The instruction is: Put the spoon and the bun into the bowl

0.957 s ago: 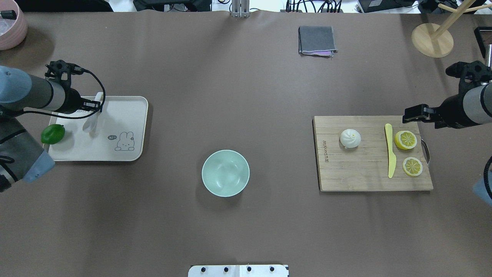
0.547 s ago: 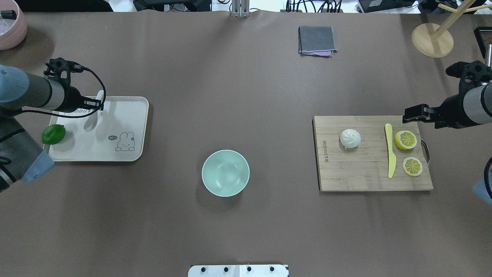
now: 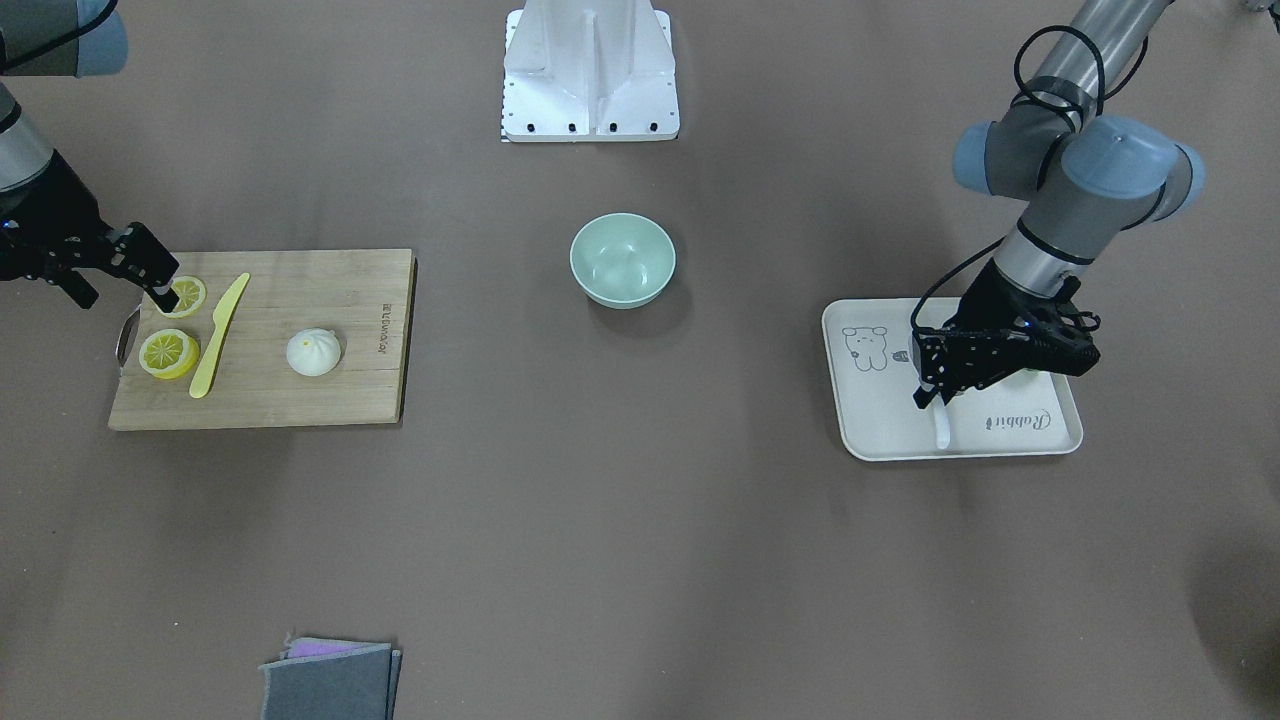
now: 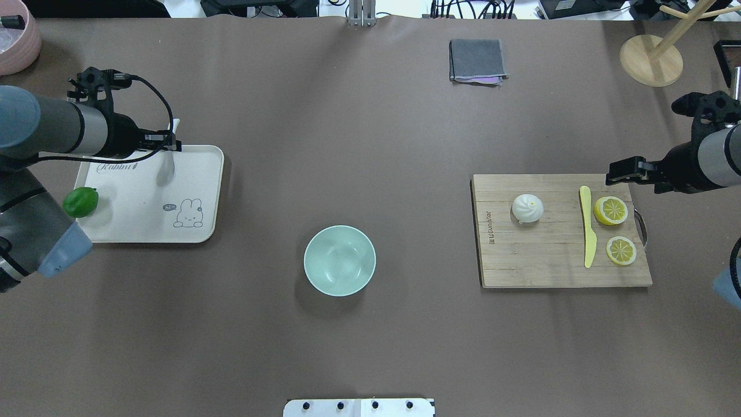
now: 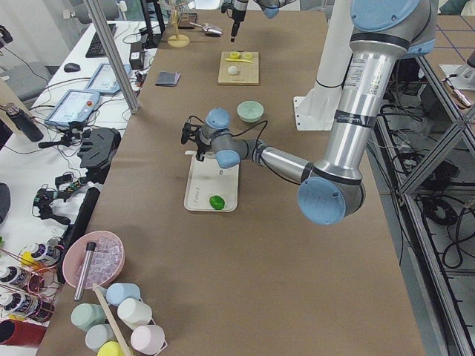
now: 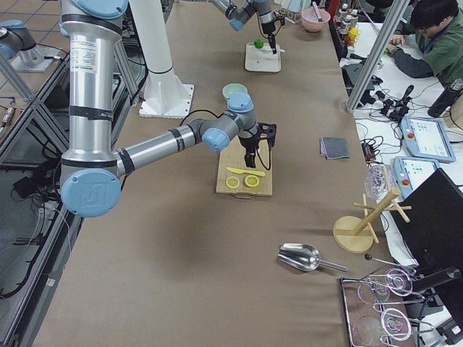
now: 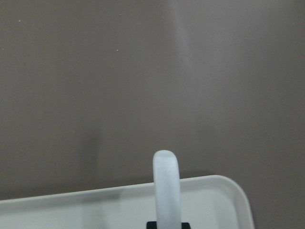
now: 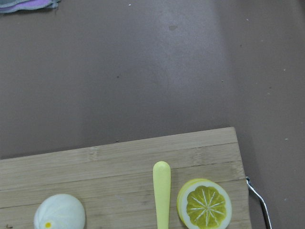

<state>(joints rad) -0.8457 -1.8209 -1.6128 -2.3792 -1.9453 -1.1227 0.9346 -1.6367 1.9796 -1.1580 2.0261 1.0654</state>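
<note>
A cream tray point(image 4: 197, 174) printed with a rabbit sits on the robot's left side of the table, with a green lime point(image 4: 80, 202) at its outer edge. On the other side, a wooden board point(image 4: 550, 266) carries a yellow knife point(image 4: 588, 234) and, just beside it, two lemon halves point(image 4: 611, 210) with their cut faces up. A folded grey cloth point(image 4: 476, 60) lies at the far side, near a wooden stand point(image 4: 650, 60). The pink tub point(image 4: 17, 40) in the corner seems to hold ice.

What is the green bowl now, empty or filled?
Empty: the bowl shows a bare inside. The spoon is in the left gripper over the tray; the bun lies on the cutting board.
</note>
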